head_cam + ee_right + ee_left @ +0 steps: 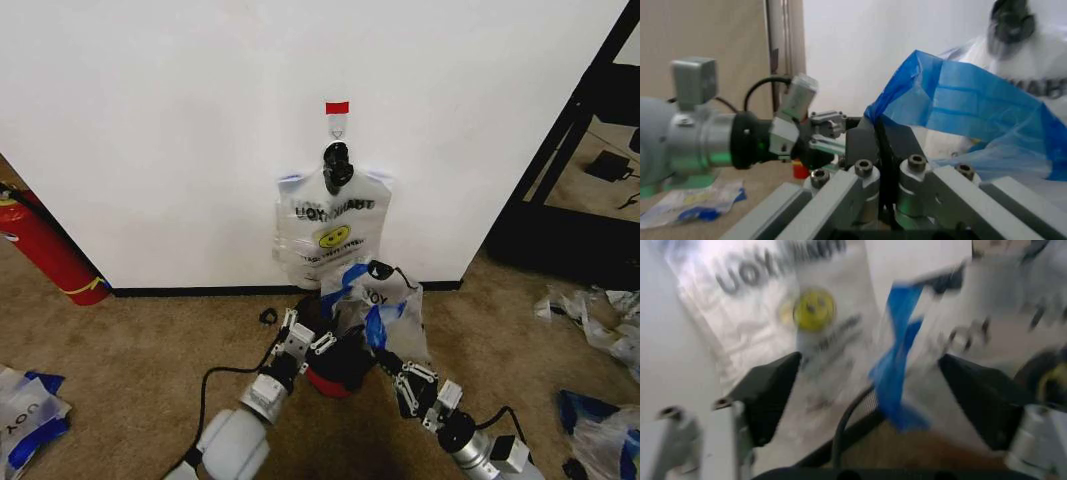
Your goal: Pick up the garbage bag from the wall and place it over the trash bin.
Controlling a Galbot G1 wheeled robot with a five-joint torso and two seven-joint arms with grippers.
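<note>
Bag (385, 300) is held at lower centre of the head view, in the air beside the bin (340, 365) so its mouth can be spread. Right gripper (881, 145) jaws are clamped on a blue handle; left gripper (870, 405) jaws are spread open beside it. A clipped bundle (332, 225) hangs on the wall (150, 120) above.

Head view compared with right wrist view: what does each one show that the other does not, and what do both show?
Head view adds: the small hook topped by red tape.

Right wrist view adds: a close look at the right gripper, shut on the blue edge of the thin see-through plastic garbage bag.

Both share: that bag, the left gripper beside it, the red fire extinguisher beside the plain white wall, and the bundle of smiley bags with a black clip on the wall.
</note>
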